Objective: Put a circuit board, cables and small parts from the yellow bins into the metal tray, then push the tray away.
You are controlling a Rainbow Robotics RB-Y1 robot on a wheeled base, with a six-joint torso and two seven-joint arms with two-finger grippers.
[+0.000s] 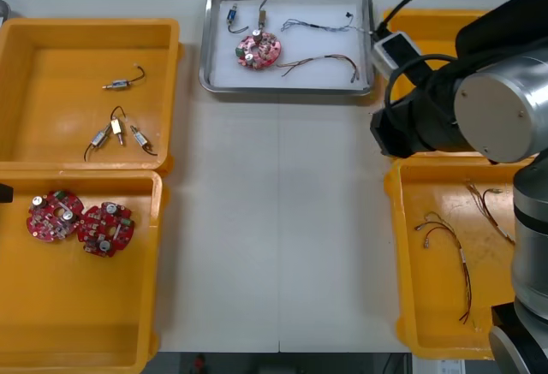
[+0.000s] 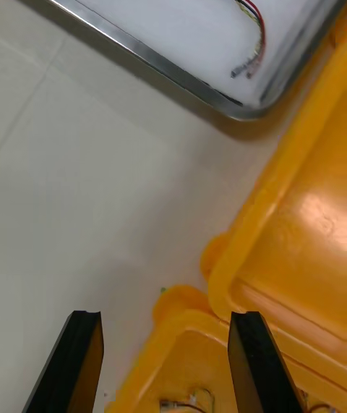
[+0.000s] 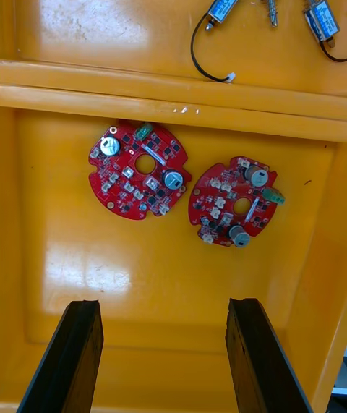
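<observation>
Front view: the metal tray already holds a circuit board, a small metal part, a blue and white cable and a red and yellow cable. Loading looks done, and so does the push. The right arm hangs just right of the tray. To push well, the fingers had to meet the tray's near rim close to its middle, low and square, so the tray would slide straight instead of turning.

Right wrist view: the right gripper, jaws wide apart and empty, sits just off the tray's near right corner, above the yellow bins. The front view's arm covers this gap.

Left wrist view: the left gripper, jaws wide and empty, hovers well left of the tray over two spare boards.
</observation>
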